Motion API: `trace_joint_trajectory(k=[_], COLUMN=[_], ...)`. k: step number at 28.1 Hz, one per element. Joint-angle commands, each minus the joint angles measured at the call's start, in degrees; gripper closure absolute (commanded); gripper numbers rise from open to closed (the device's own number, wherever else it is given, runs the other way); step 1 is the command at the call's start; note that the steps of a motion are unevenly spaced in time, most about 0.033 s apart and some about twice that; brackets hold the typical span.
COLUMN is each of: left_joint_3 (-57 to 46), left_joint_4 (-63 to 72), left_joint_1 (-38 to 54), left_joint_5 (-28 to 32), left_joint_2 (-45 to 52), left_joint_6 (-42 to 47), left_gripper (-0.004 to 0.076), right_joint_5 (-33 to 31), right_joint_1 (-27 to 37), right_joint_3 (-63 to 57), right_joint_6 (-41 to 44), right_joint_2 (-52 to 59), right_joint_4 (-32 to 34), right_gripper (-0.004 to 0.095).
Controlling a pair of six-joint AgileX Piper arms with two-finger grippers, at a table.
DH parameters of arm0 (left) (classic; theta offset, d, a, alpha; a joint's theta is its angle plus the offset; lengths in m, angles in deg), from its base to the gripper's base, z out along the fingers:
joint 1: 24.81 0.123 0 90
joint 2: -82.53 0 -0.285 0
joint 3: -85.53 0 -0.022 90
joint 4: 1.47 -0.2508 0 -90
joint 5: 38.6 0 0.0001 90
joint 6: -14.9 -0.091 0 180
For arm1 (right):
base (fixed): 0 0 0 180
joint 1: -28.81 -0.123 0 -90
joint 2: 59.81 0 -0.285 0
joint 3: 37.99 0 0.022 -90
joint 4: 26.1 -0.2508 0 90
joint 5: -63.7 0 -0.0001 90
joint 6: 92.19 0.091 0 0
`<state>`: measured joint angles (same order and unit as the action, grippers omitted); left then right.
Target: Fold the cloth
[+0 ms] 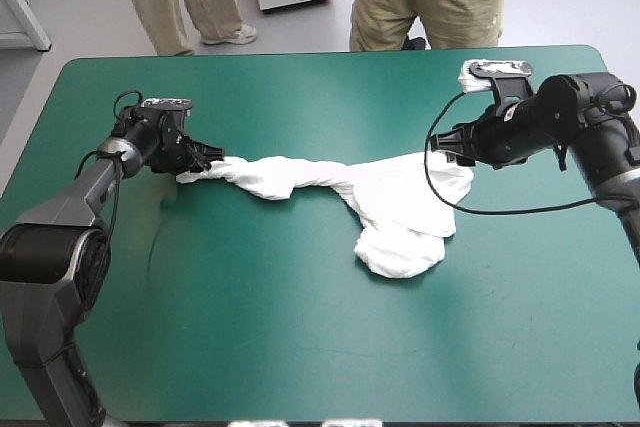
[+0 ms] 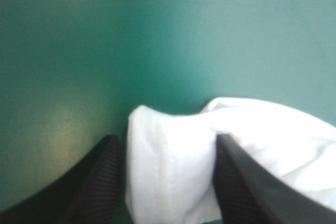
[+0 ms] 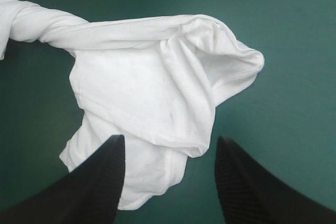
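Teal-green cover [image 1: 300,347] on the bench, high view: I see the T-shirt [image 1: 400,212] drawn out in a line across the middle of the bench, from the left side to the right. Its left part is twisted into a thick rope. Its right part widens into a crumpled sheet, with a rounded lobe reaching toward the near edge, right of centre. The left gripper [image 1: 205,159] sits low at the rope's left end, touching it, well in from the left edge. The right gripper [image 1: 447,150] sits at the sheet's right end, nearer the far edge than the near one. From this view I cannot tell how either pair of jaws stands.

Left wrist view: the left gripper [image 2: 168,137] has its black fingers [image 2: 100,182] standing apart. A rounded fold of the T-shirt [image 2: 273,140] fills the gap between them and seems to touch both. More cloth bulges past the outer side of one finger. Bare cover [image 2: 157,35] lies ahead of the fold.

Right wrist view: the right gripper [image 3: 170,138] also has its jaws apart, nothing clamped. The T-shirt [image 3: 142,87] lies crumpled against the cover [image 3: 294,129] ahead of the fingers [image 3: 94,187]. Its nearest edge reaches into the gap between them, closer to one finger than the other. A twisted rope of cloth leads away from the sheet's far corner. A rounded, open fold juts out ahead of the other finger.
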<state>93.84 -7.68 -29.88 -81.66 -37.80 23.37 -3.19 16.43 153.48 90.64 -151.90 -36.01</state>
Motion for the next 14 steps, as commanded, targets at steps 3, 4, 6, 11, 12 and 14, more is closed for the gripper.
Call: trace_joint_trajectory(k=[3,4,6,11,12,14], left_joint_3=[1.1,1.1,1.1,1.1,1.1,1.1], left_joint_4=[-0.7,-0.7,-0.7,-0.7,-0.7,-0.7], left_joint_1=[0.0,0.0,0.0,0.0,0.0,0.0], left_joint_5=[-3.7,-3.6,-3.6,-3.7,-3.7,-3.6], left_joint_2=[0.8,0.8,0.8,0.8,0.8,0.8], left_joint_6=[-0.4,-0.6,-0.6,-0.6,-0.6,-0.4], left_gripper=[0.0731,0.0728,0.0728,0.0731,0.0731,0.0731], right_joint_5=[-0.1,-2.1,-4.6,-4.6,-4.5,-4.0], right_joint_1=[-0.3,-1.8,-6.8,-19.9,-22.3,-25.7], right_joint_3=[1.8,1.8,1.3,-1.5,-2.1,-4.4], right_joint_6=[-1.9,-2.8,-2.0,-0.9,-0.6,0.9], right_joint_2=[2.1,2.1,2.2,2.6,2.6,2.6], right_joint_4=[-1.0,0.0,3.3,8.7,9.9,13.2], right_gripper=[0.0422,0.0422,0.0422,0.0421,0.042,0.0408])
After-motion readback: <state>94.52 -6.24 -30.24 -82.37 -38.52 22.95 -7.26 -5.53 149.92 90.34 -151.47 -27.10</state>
